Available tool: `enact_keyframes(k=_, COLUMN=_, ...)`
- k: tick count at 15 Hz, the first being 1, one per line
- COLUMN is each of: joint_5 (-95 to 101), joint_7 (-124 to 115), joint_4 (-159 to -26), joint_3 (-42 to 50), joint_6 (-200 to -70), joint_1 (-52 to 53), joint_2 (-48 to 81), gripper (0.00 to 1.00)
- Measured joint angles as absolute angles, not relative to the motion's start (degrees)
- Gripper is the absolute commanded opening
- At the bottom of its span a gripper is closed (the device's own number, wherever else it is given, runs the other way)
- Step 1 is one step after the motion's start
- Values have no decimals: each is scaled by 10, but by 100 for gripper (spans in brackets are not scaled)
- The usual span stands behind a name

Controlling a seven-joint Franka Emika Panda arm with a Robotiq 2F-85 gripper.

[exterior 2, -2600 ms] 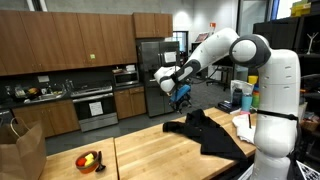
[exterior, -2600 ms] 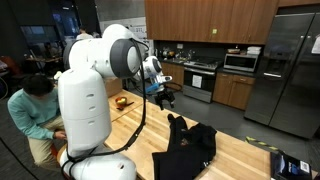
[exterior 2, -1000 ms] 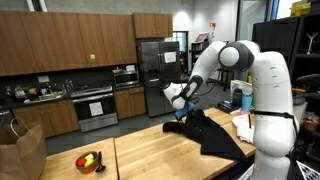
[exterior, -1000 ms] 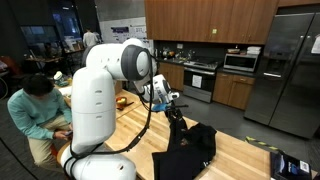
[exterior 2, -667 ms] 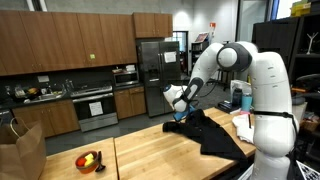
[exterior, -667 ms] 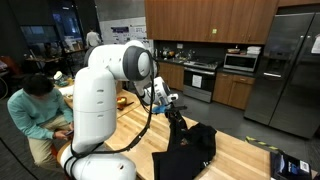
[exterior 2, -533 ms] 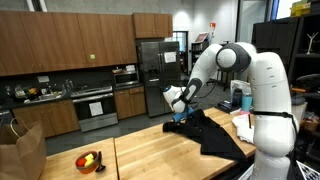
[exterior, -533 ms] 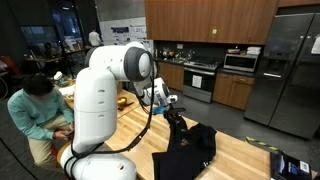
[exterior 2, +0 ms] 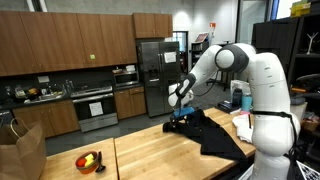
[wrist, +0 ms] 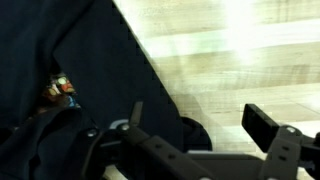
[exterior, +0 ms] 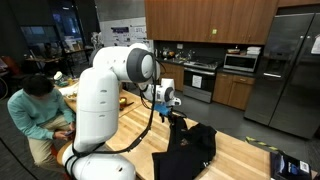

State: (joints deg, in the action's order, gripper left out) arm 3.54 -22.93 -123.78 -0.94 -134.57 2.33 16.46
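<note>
Gripper (exterior 2: 178,117) spread wide at the edge of the dark garment (exterior 2: 215,135).
A bowl (exterior 2: 92,166) holding fruit (exterior 2: 86,157) sits well apart; bare wooden table (exterior 2: 140,150) lies between.

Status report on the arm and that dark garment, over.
Gripper just over the dark garment's edge, jaws open. Garment crumpled on the wooden table, not gripped. Bowl well clear, across the table.
</note>
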Motion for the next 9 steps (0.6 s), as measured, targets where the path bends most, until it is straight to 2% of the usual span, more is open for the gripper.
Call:
enact_keyframes(k=4, joint_5=-11, joint_7=-104, joint_4=-1231, joint_3=-10, joint_6=-1376, joint_1=10, joint_2=166, gripper=100)
enact_keyframes(k=9, joint_5=34, joint_7=-59, joint_4=-1218, joint_3=-7, joint_6=-1393, joint_1=13, joint_2=180, gripper=100)
